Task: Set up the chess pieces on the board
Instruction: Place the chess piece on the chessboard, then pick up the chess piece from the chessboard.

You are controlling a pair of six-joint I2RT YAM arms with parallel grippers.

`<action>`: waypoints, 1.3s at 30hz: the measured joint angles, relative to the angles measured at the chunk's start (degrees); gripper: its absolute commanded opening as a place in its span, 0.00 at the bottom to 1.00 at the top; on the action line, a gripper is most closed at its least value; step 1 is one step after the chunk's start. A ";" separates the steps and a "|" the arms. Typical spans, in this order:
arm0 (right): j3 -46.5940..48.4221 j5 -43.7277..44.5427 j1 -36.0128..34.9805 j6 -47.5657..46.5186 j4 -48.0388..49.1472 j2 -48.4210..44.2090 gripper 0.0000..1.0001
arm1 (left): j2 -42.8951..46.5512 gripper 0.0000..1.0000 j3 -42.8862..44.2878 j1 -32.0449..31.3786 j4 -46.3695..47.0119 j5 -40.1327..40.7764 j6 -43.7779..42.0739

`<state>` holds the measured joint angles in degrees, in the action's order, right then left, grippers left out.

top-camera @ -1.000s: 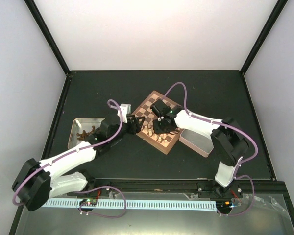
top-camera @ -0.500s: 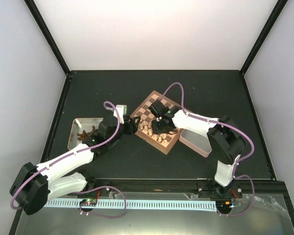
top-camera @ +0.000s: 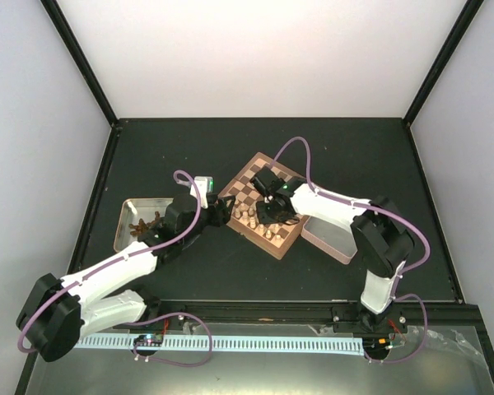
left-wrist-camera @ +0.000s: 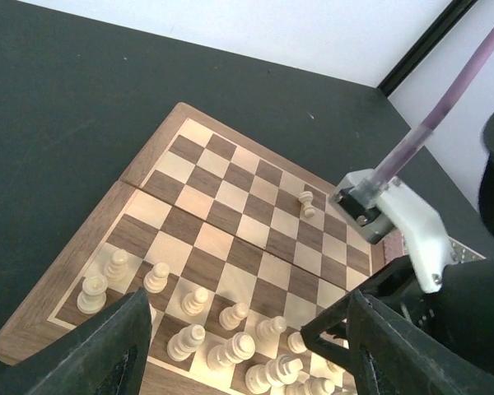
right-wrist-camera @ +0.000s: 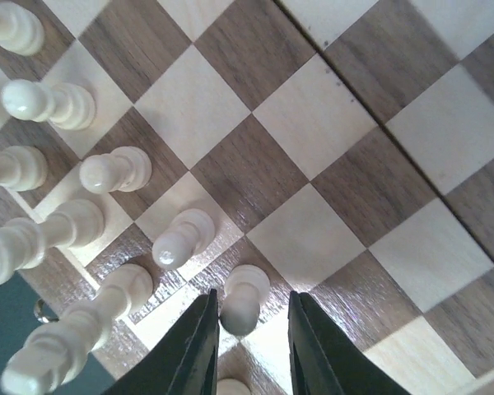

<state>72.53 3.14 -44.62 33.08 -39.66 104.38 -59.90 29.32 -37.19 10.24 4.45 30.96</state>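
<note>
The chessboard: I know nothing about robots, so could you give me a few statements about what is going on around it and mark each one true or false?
1. The pale pieces crowd along one edge of the board. True.
2. The right gripper has one finger on each side of a pale pawn. True.
3. The left gripper is holding a piece. False: its fingers are spread wide with nothing between them.
4. Dark brown pieces stand on the board. False: they lie in the metal tray to the left of the board.
</note>
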 measured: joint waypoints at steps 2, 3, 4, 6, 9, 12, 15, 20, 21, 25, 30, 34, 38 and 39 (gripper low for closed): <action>0.35 0.46 0.00 0.02 -0.66 -0.94 0.25 | 0.22 0.67 0.00 0.00 -0.13 0.00 0.00; 0.59 0.96 0.00 0.09 -0.94 -1.73 0.27 | 0.39 0.67 0.00 0.02 -0.28 0.00 0.00; 0.76 1.55 0.02 0.26 -1.07 -2.78 0.29 | 0.63 0.67 0.00 0.02 -0.44 0.00 -0.02; 0.96 3.06 0.28 0.85 -1.07 -4.81 0.31 | 1.03 0.67 0.00 0.07 -0.63 0.00 -0.02; 0.98 5.22 1.79 2.34 -0.46 -7.08 0.35 | 1.60 0.68 -0.02 0.11 -0.96 0.00 -0.02; 1.03 6.54 5.49 3.98 1.07 -6.64 0.46 | 2.19 0.69 -0.02 0.26 -1.38 0.04 -0.02; 1.92 7.91 8.79 4.72 1.57 -3.78 0.53 | 2.69 0.70 -0.02 0.48 -1.79 0.07 -0.04; 6.93 9.73 9.79 2.73 2.40 3.26 0.54 | 2.93 0.70 -0.04 0.68 -2.23 0.09 -0.07; 8.17 9.99 9.79 2.10 2.38 4.52 0.54 | 2.95 0.70 -0.04 0.74 -2.32 0.09 -0.09; 10.99 10.93 10.45 0.31 2.73 7.89 0.50 | 2.93 0.71 -0.11 0.87 -2.58 0.09 -0.33; 12.15 11.61 12.66 -0.85 2.75 10.82 0.46 | 2.93 0.71 -0.11 1.14 -2.71 0.07 -0.46; 12.20 12.00 13.55 -0.87 2.43 11.74 0.44 | 2.93 0.71 -0.11 1.25 -2.80 0.07 -0.48; 12.20 11.87 13.79 -0.42 2.25 11.87 0.41 | 2.93 0.71 -0.11 1.25 -2.91 0.07 -0.48; 12.17 11.74 13.86 -0.17 2.27 11.87 0.40 | 2.93 0.71 -0.11 1.25 -2.91 0.07 -0.48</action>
<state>84.71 14.87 -30.76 32.91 -37.39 116.25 -56.97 29.21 -35.94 7.33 4.51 30.48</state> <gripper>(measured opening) 0.422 0.707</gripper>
